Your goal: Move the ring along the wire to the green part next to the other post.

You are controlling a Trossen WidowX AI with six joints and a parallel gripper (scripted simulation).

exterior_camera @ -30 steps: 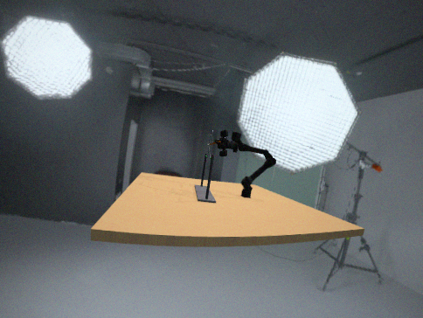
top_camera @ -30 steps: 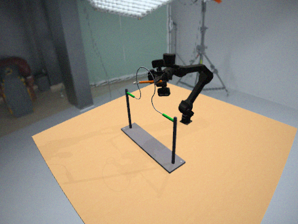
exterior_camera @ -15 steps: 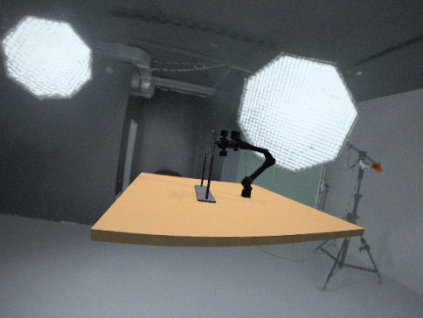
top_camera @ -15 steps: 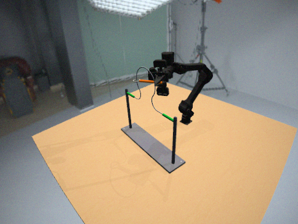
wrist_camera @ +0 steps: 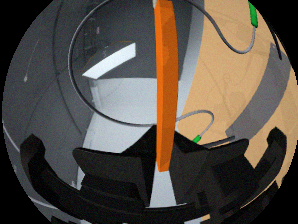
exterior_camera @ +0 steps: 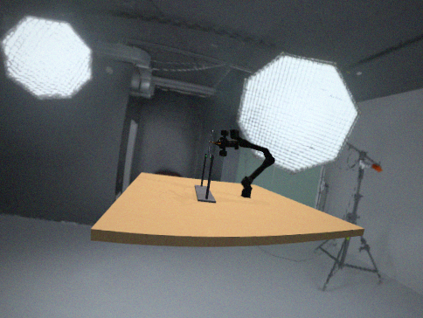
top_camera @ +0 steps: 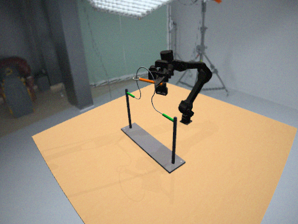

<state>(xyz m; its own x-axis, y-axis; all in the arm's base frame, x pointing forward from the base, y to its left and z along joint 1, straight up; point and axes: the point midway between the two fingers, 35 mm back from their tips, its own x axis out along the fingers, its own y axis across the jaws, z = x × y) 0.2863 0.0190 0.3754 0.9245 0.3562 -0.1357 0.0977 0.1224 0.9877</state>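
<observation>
jaws pinched on the orange handle (top_camera: pixel 147 80) (exterior_camera: pixel 215 142) (wrist_camera: pixel 166 85), its length reaching out ahead of them so the ring (top_camera: pixel 140 79) sits beyond the fingertips, at the wire's grey loop (top_camera: pixel 146 67) (wrist_camera: pixel 70 55), likely to keep the gripper (top_camera: pixel 160 83) (exterior_camera: pixel 219 142) (wrist_camera: pixel 158 128) clear.
</observation>
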